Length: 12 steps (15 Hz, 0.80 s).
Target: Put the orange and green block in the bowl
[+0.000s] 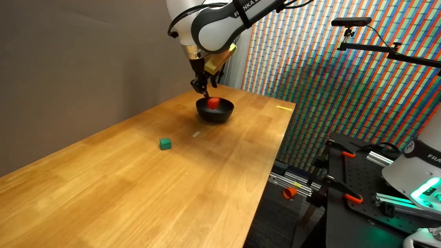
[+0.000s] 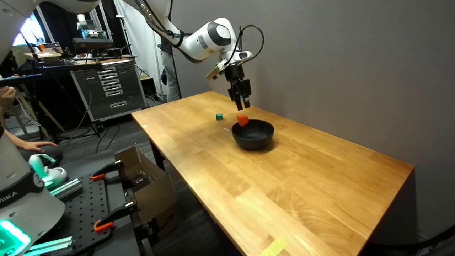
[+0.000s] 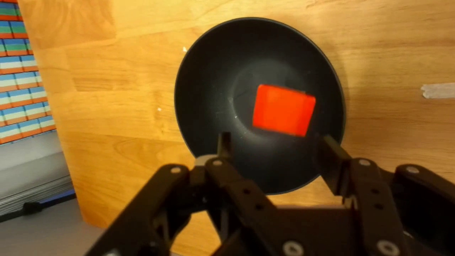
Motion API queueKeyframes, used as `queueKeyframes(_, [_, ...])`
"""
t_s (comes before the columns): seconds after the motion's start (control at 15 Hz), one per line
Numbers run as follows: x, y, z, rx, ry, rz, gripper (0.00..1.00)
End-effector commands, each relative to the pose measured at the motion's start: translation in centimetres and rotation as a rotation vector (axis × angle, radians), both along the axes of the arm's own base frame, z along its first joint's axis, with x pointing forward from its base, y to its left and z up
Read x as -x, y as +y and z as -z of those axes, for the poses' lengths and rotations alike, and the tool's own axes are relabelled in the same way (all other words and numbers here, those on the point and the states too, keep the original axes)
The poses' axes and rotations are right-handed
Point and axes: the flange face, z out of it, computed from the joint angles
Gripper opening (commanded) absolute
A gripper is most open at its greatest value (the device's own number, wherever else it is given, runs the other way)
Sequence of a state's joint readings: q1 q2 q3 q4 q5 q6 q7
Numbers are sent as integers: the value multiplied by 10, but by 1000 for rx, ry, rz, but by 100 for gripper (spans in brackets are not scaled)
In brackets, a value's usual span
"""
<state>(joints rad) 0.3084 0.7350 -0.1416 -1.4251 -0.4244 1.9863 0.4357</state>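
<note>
The orange block (image 1: 213, 103) shows over the black bowl (image 1: 216, 118). In an exterior view the orange block (image 2: 242, 120) overlaps the rim of the bowl (image 2: 253, 144), below the fingertips and apart from them. In the wrist view the orange block (image 3: 283, 110) is blurred and tilted inside the outline of the bowl (image 3: 206, 89); whether it touches the bowl I cannot tell. My gripper (image 2: 243, 107) is above the bowl. In the wrist view the gripper (image 3: 273, 142) has its fingers wide apart with nothing between them. The green block (image 1: 165, 143) sits on the table beside the bowl; it also shows here (image 2: 219, 116).
The wooden table (image 1: 137, 193) runs along a grey wall (image 1: 86, 69). A pale tape piece (image 1: 196, 134) lies between bowl and green block. Yellow tape (image 2: 274, 246) is near the table's end. The robot's base (image 2: 25, 199) stands on a separate black table.
</note>
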Motion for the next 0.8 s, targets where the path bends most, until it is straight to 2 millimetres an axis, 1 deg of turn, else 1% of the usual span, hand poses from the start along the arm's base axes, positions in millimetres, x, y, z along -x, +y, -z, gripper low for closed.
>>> queueKeyframes(0.0, [3,-3,1,-46,30,1,94])
queueKeyframes(0.07, [5,3,5,-74,48,-5,99])
queueKeyframes(0.13, [6,10,10,-110,62,-14,100])
queueKeyframes(0.2, [7,20,13,-184,91,-40,100])
queueKeyframes(0.33, [8,41,22,-276,134,-74,100])
queueKeyframes(0.53, [13,71,32,-384,203,-130,100])
queueKeyframes(0.73, [15,105,50,-469,240,-199,100])
